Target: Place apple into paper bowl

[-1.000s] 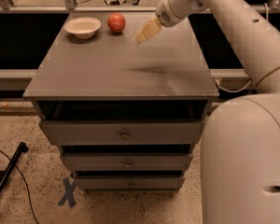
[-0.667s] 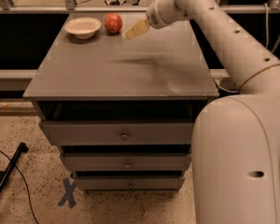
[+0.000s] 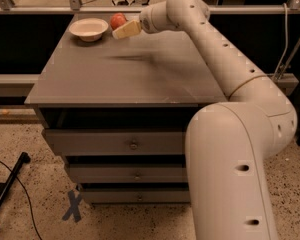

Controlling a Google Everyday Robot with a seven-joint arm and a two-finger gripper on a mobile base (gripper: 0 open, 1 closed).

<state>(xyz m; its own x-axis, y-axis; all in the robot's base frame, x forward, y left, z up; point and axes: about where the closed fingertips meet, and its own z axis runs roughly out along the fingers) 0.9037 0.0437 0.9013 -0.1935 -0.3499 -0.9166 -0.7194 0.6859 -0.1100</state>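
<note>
The red apple [image 3: 117, 20] sits at the far left of the grey cabinet top [image 3: 125, 69], just right of the off-white paper bowl [image 3: 88, 29], which is empty. My gripper [image 3: 121, 31] reaches in from the right on the white arm [image 3: 215, 54]. It hovers just in front of and beside the apple and partly covers the apple's lower right side. It holds nothing that I can see.
The cabinet has several drawers [image 3: 132, 144] below its top. A metal railing [image 3: 50, 6] runs behind it. A black stand leg and cable [image 3: 7, 194] lie on the speckled floor at the left, near a blue X mark [image 3: 72, 205].
My gripper has moved left along the back of the cabinet top, from well right of the apple to right next to it. The apple has moved a little left, toward the bowl; the bowl has not moved.
</note>
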